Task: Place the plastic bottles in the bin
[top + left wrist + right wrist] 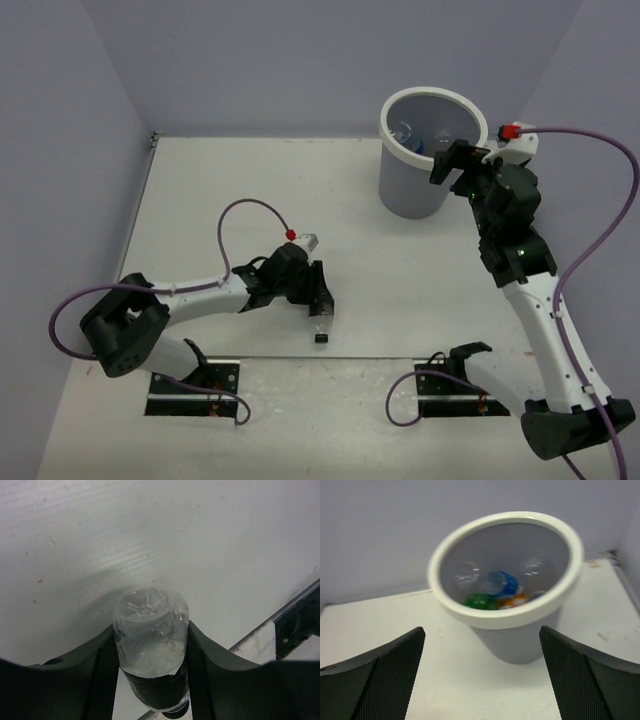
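Top view: left gripper (pixel 319 305) clamped on a bottle (pixel 320 330) lying on the table (pixel 230 180), its long axis along the fingers. Right gripper (pixel 450 162) at the bin (pixel 410 195), jaws apart.

Left wrist: dark label, no legible writing. Base points away from the camera; fingers (pixel 102 665) press both sides.

Right wrist: fingers (pixel 385 675) spread, empty. Green bottle (pixel 479 601), blue-labelled and orange ones inside the bin.

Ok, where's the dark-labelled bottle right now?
The dark-labelled bottle lies on the table, clamped by the left gripper. In the top view that is near the table's front middle, well away from the bin at the far right.
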